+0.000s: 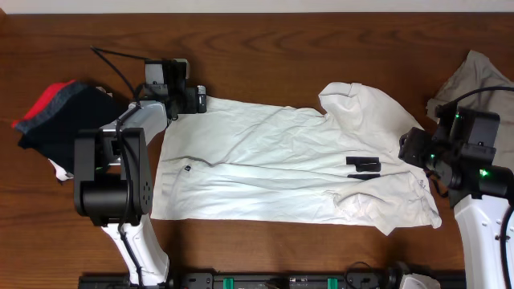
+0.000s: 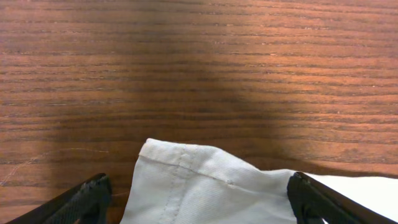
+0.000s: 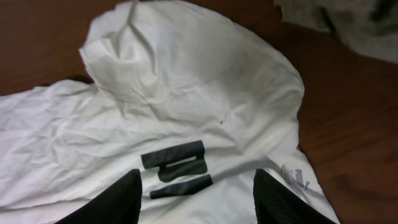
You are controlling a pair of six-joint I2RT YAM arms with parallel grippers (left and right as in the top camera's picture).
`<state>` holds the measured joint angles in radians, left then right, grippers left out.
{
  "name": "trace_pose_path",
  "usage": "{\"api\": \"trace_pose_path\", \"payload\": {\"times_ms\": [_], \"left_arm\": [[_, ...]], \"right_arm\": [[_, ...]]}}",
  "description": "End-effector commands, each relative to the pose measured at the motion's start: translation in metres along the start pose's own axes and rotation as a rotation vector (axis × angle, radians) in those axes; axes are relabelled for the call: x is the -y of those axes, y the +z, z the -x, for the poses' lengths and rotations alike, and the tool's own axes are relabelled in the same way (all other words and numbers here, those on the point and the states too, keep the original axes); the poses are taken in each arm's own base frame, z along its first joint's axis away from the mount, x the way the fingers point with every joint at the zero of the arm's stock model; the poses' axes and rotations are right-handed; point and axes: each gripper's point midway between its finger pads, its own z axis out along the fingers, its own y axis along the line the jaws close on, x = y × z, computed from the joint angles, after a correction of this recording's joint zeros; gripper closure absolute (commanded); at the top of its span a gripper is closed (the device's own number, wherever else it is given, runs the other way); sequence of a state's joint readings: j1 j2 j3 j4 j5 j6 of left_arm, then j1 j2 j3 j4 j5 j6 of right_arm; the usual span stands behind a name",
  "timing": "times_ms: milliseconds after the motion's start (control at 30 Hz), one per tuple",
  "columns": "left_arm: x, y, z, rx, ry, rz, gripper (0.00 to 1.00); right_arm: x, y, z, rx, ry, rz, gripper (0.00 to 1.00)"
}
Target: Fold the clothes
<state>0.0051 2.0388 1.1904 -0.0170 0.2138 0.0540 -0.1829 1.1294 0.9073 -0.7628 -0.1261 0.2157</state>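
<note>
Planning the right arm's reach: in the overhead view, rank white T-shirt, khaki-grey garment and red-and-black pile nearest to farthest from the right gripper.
1. White T-shirt, table centre, its edge right at the right gripper.
2. Khaki-grey garment, top-right corner of the view.
3. Red-and-black pile, far left.

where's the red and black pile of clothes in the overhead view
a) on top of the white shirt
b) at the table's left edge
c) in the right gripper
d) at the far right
b: the red and black pile lies at the left edge of the table, well left of the white shirt; the far right holds the khaki-grey garment.
</note>
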Motion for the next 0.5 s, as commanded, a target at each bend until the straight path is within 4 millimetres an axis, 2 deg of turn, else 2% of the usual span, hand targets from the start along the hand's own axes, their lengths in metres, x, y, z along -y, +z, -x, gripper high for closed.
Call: {"api": "trace_pose_path", "payload": {"times_ms": [0,100,167,300,400,467], "left_arm": [[-0.001,0.009,-0.01,-0.034,-0.009,-0.012,0.13],[-0.001,0.008,-0.009,-0.03,-0.008,-0.012,0.19],[-0.001,0.007,-0.008,-0.029,-0.008,-0.012,0.27],[0.0,0.006,-0.006,-0.024,-0.015,-0.016,0.38],[0.001,0.003,-0.004,-0.02,-0.018,-0.02,0.62],[0.001,0.0,-0.003,-0.018,-0.022,-0.02,0.7]], "right_arm": [[0.003,0.007,-0.007,-0.035,-0.014,-0.021,0.44],[0.005,0.011,-0.011,-0.058,-0.011,-0.027,0.44],[0.006,0.014,-0.012,-0.069,-0.009,-0.03,0.44],[0.007,0.018,-0.014,-0.084,-0.007,-0.037,0.44],[0.011,0.02,-0.014,-0.086,-0.008,-0.06,0.44],[0.014,0.021,-0.014,-0.089,-0.008,-0.077,0.44]]}}
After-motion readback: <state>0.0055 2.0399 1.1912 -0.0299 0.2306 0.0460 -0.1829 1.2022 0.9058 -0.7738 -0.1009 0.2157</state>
